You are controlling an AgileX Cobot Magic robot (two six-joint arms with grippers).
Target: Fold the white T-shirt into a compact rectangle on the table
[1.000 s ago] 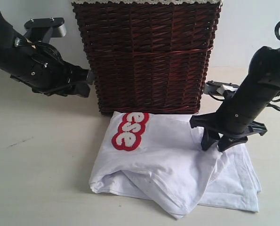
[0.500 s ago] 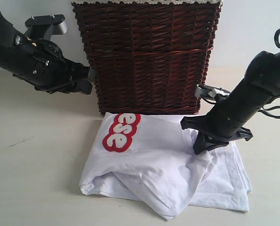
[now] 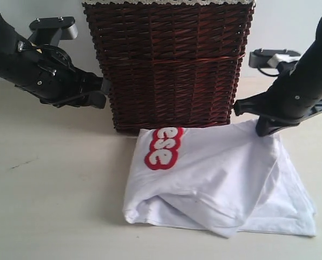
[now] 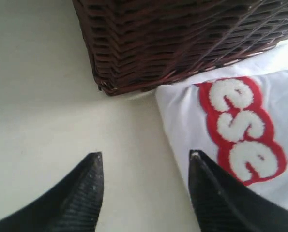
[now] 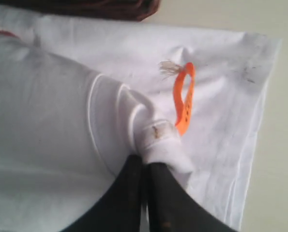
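1. The table (image 3: 52, 206) holds a wicker basket (image 3: 169, 65), with the white T-shirt (image 3: 215, 173) crumpled in front of it.
2. The right claw (image 5: 146, 166) is pinched shut on a shirt fold. Only its wrist view shows an orange loop (image 5: 184, 99).
3. The left claw (image 4: 146, 162) has its jaws apart, empty, above bare table.

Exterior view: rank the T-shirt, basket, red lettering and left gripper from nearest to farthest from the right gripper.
1. T-shirt: its back right corner is pinched in the right gripper.
2. Basket: just to the left, behind the shirt.
3. Red lettering: on the shirt's left part.
4. Left gripper: far left, open, beside the basket.
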